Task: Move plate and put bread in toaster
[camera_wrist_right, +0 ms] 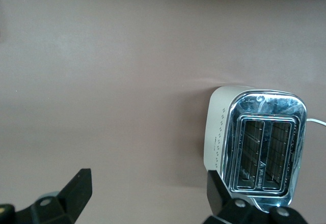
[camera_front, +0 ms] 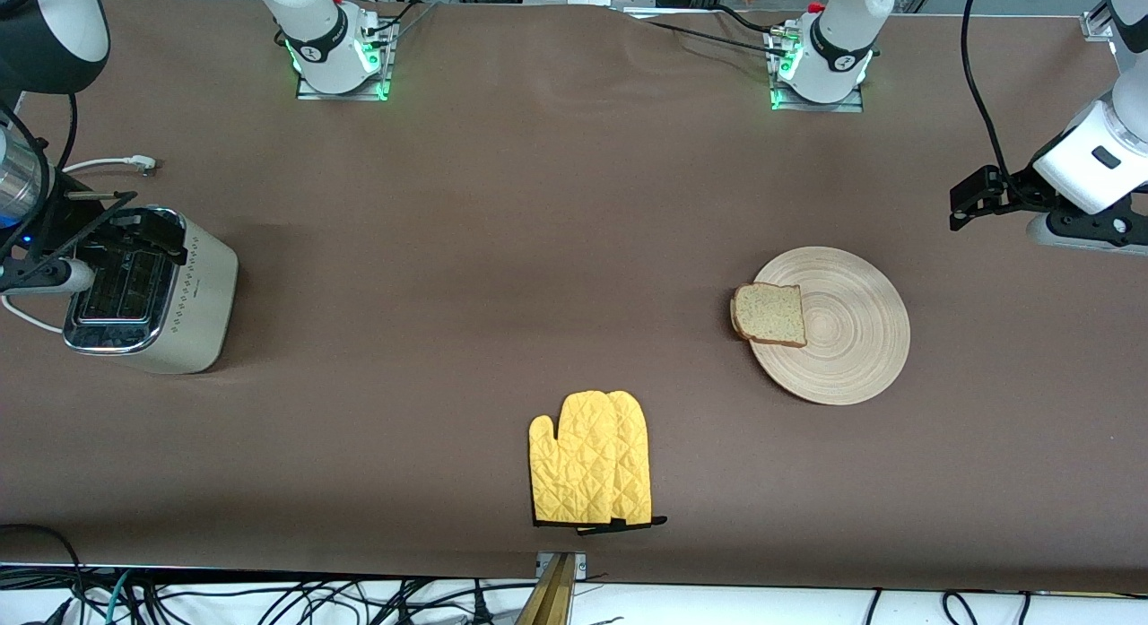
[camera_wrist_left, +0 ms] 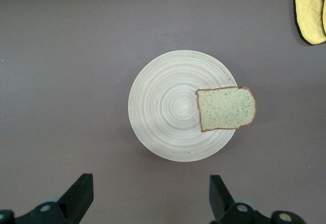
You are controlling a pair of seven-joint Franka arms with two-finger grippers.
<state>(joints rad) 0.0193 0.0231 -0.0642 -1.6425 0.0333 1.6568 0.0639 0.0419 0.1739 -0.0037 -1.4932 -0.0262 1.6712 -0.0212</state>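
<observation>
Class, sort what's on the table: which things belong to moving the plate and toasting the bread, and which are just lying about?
Job: plate, bread on its edge, toaster, left gripper and right gripper, both open.
Lying about: yellow oven mitt, white cable.

My arms are glossy white with black joint rings, bolted to metal base plates lit green. Black cables trail from both bases. My left hand (camera_front: 964, 208) is matte black; in my wrist views the fingers (camera_wrist_left: 76, 196) are black wedges.
</observation>
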